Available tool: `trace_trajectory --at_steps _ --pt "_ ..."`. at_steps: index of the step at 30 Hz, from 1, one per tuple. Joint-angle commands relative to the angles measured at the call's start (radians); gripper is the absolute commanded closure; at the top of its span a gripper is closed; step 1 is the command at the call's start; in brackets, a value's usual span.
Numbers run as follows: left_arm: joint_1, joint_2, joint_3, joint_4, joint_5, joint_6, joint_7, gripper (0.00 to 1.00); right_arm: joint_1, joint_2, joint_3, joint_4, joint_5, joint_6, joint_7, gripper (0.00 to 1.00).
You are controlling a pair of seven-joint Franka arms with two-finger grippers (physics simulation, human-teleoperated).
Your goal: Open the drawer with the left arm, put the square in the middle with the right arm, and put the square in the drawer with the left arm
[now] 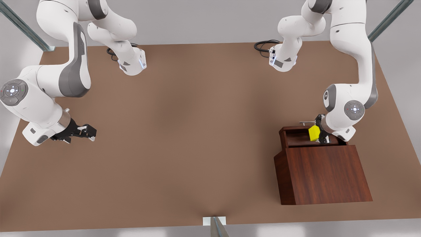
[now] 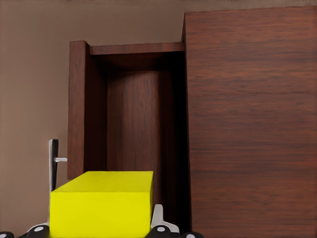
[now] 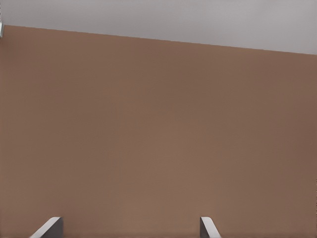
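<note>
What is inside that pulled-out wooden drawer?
The drawer shows bare wooden floor. Above it, the left claw holds the yellow square, not yet set down. The part beneath the square and inside the cabinet is hidden. The right claw waits open, far away.

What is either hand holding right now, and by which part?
The left hand grips the yellow square by two opposite side faces, above the open drawer. The right hand, open over the table, holds nothing.

The cabinet (image 1: 324, 174) and its drawer (image 1: 297, 135) look like dark reddish-brown wood with fine grain and a smooth, faintly satin finish. The handle (image 2: 53, 161) is silvery metal. The square (image 1: 314, 133) is plain, matt yellow. The tabletop (image 1: 197, 131) is flat matt brown.
</note>
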Motion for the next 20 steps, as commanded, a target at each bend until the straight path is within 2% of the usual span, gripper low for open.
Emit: trace_trajectory --at_steps 1,8,9,10,11,12,13,16,20 --pt "0.000 0.000 0.000 0.000 0.015 0.000 0.000 0.00 0.000 0.000 0.000 0.000 0.000 0.000 0.000 0.00" --pt "0.000 -0.023 0.002 0.021 0.035 -0.026 0.003 0.00 0.000 0.000 0.000 0.000 0.002 0.002 0.000 0.00" --pt "-0.002 -0.078 -0.006 0.061 0.040 -0.167 0.122 0.00 0.000 0.000 0.000 0.000 0.002 0.002 0.000 0.00" --pt "-0.020 -0.087 -0.028 0.199 0.026 -0.434 0.417 0.00 0.000 0.000 0.000 0.000 0.002 0.002 0.000 0.00" --pt "-0.030 -0.087 -0.067 0.304 0.017 -0.571 0.719 0.00 0.000 0.000 0.000 0.000 0.002 0.002 0.000 0.00" --pt "-0.048 -0.084 -0.078 0.376 0.011 -0.623 0.951 0.00 0.000 0.000 0.000 0.000 0.002 0.002 0.000 0.00" --pt "-0.083 -0.083 -0.078 0.403 0.017 -0.643 1.159 0.00 0.000 0.000 0.000 0.000 0.002 0.002 0.000 0.00" --pt "-0.103 -0.078 -0.080 0.463 -0.001 -0.646 1.386 0.00 0.000 0.000 0.000 0.000 0.003 0.002 0.002 0.00" --pt "-0.105 -0.072 -0.077 0.469 -0.015 -0.637 1.401 0.00 0.000 0.000 -0.002 0.002 0.005 0.002 0.002 0.00"
